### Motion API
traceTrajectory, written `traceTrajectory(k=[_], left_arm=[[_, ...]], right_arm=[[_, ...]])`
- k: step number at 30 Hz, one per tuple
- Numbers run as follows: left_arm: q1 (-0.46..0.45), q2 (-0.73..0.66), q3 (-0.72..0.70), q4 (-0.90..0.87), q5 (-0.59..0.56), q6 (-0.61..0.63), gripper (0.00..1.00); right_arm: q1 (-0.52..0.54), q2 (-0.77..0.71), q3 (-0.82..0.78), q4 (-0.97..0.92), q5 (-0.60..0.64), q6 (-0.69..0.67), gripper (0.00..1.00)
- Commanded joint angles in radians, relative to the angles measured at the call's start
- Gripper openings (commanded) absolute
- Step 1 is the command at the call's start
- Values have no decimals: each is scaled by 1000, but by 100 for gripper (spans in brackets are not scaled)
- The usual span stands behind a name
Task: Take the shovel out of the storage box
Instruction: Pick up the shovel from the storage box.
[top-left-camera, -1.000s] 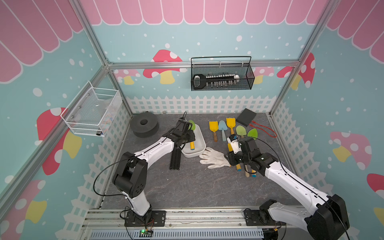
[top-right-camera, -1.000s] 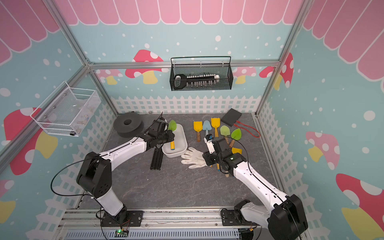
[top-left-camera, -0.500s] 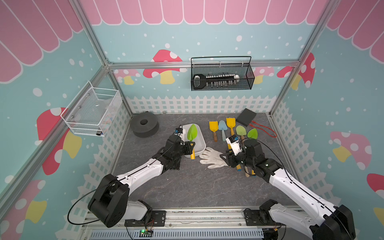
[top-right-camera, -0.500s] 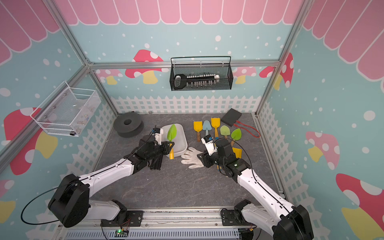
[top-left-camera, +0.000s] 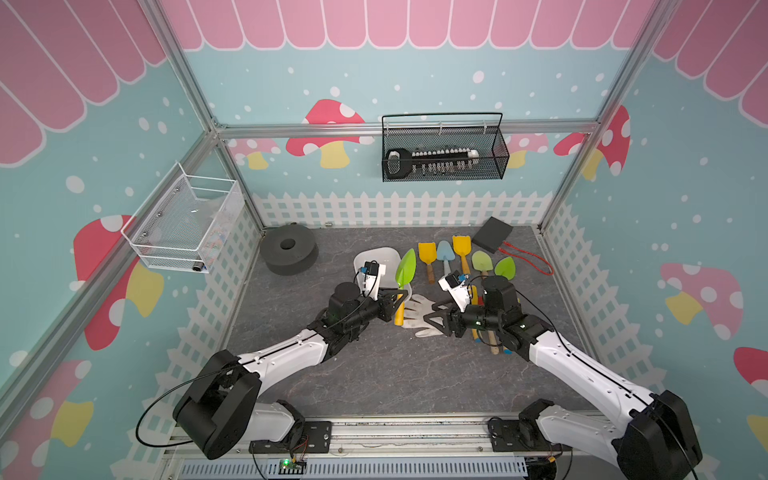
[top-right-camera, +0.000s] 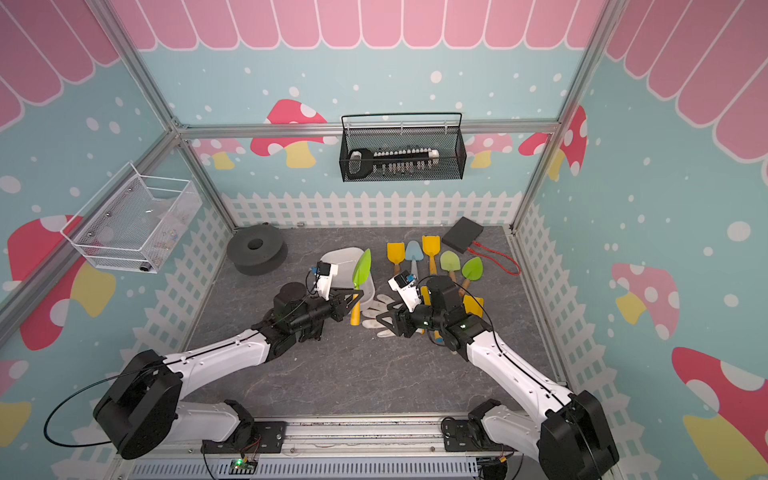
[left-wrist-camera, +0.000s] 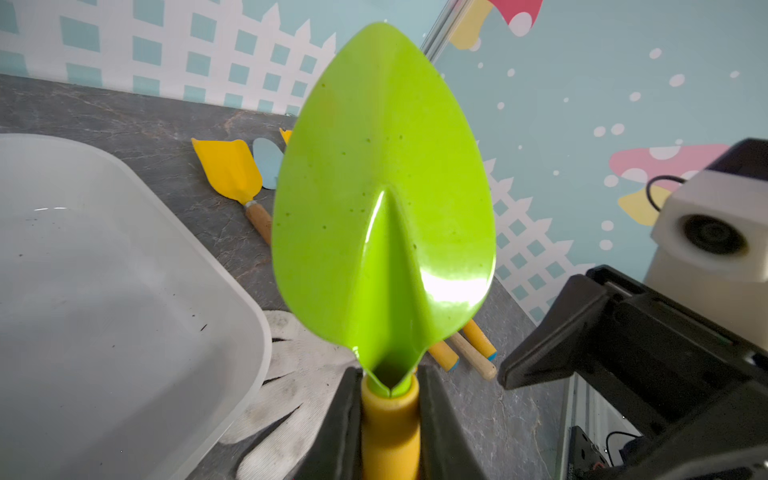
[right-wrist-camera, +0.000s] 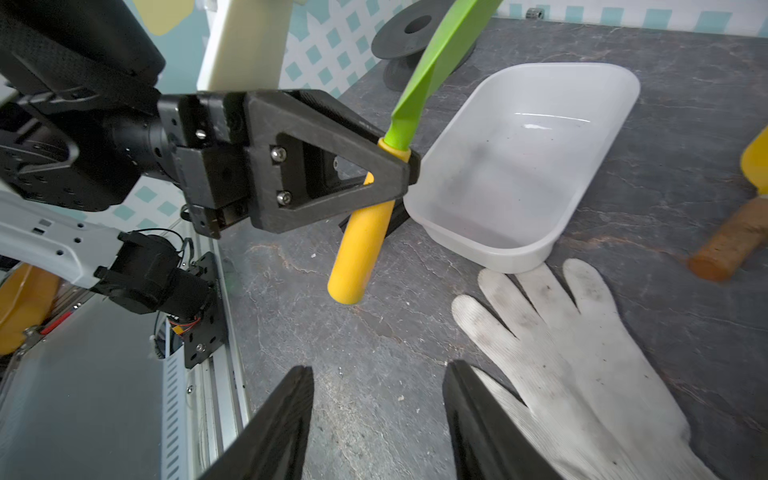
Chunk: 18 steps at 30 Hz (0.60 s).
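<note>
**Over the worktop's middle, shovel clear of the box**

Centre of the frame in both top views, the left end effector (top-left-camera: 397, 299) is clamped on the shovel (top-left-camera: 405, 270), pinching the yellow handle just under the green blade. The shovel hangs above the worktop, outside the storage box (top-left-camera: 376, 251), beside its near corner and close to the glove (right-wrist-camera: 561, 353). The right end effector (right-wrist-camera: 380, 368) is nearby, partly open and empty.

Risks, as I judge them:
- The grip sits high on a round handle, so the shovel could swivel or slip.
- The two arms are close enough to knock.

The shovel's long axis stands steep, with the blade tip up and leaning toward the fence at the upper edge, and the handle end down
</note>
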Motion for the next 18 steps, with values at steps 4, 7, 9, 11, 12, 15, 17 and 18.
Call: traceTrajectory(k=[4, 7, 9, 11, 12, 15, 17, 18], left_arm=[[-26, -27, -32, 149, 45, 17, 0], [-42, -36, -42, 181, 66, 27, 0], [-53, -30, -42, 201, 86, 26, 0], [-61, -26, -42, 218, 102, 23, 0], [-66, -24, -43, 229, 110, 21, 0], [-79, -25, -44, 247, 119, 23, 0], [-89, -24, -48, 271, 128, 24, 0], [-93, -25, -51, 287, 133, 24, 0]], right_arm=[[8, 34, -30, 113, -115, 45, 54], [10, 46, -48, 169, -129, 59, 53], [13, 55, -61, 214, -142, 73, 52], [17, 63, -67, 237, -148, 78, 51], [19, 68, -71, 248, -149, 78, 51], [24, 77, -86, 296, -161, 84, 51], [24, 79, -101, 340, -165, 93, 51], [27, 80, -107, 362, -168, 97, 51]])
